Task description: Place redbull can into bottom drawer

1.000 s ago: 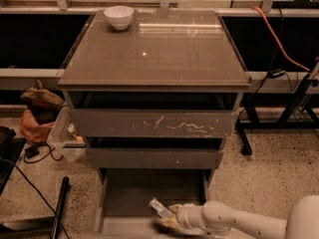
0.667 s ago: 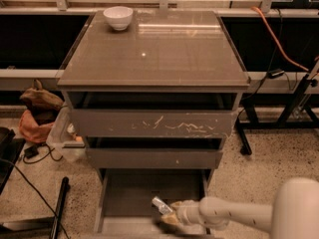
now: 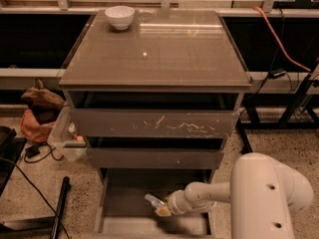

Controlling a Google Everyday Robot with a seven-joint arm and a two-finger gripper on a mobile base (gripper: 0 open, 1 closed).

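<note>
Three drawers on the cabinet, and only the bottom drawer (image 3: 122, 199) was pulled out, grey floor exposed; the middle drawer (image 3: 154, 158) and the scratched top drawer (image 3: 164, 124) sat just ajar above it. The gripper (image 3: 159, 208) was low inside the open drawer, right of centre, with the arm (image 3: 209, 194) reaching in from the right side. The jaws were closed around the can (image 3: 151, 199), which stuck out of the fingertips toward the upper left, tilted rather than upright. So the can was over the drawer floor, inside the side walls, and in the robot's grasp, not set down. I could not tell whether its lower end touched the floor or hung just above it. My read: the carry was done and the step in hand was the placement itself, near the end of the task. The next move called for a short drop until the can met the floor, then opening the jaws and pulling the arm back out along the line it came in on, without clipping the middle drawer front overhead. Risk as I judged it: a slim tilted can let go early would likely roll, though the drawer walls should contain it. The white bowl (image 3: 119, 17) on the cabinet top (image 3: 159, 54) was well apart and not involved.
</note>
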